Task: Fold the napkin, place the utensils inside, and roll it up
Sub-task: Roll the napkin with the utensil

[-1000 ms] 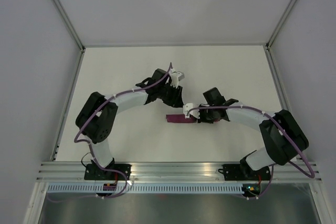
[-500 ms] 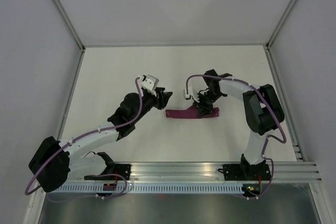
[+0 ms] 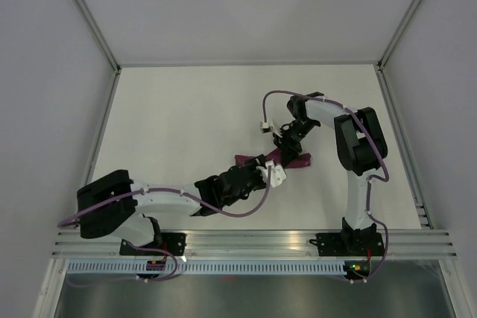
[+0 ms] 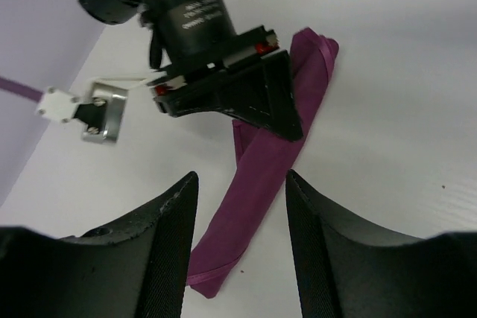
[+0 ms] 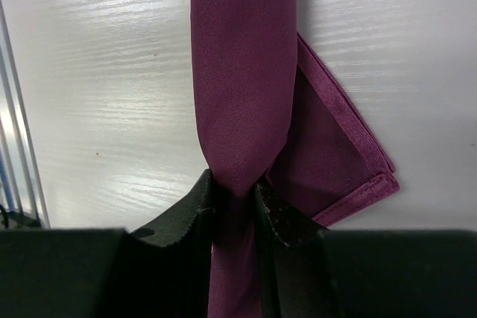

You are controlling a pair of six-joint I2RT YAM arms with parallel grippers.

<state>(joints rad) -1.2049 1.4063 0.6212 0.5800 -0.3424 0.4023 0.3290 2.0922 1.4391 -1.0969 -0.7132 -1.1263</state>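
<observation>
The napkin [image 5: 242, 72] is lying on the white table [image 3: 186, 109] as a narrow rolled strip, right of centre. The right gripper [image 5: 237, 191] is clamping this strip, its two dark fingers [image 5: 186, 210] squeezing the cloth into a tight waist, while one hemmed corner is fanning out flat beside the roll. The left gripper [image 4: 240, 178] is hovering with its jaws standing apart, framing the strip's free end without gripping it. The left arm [image 3: 171, 200] is reaching well above the table toward that end.
</observation>
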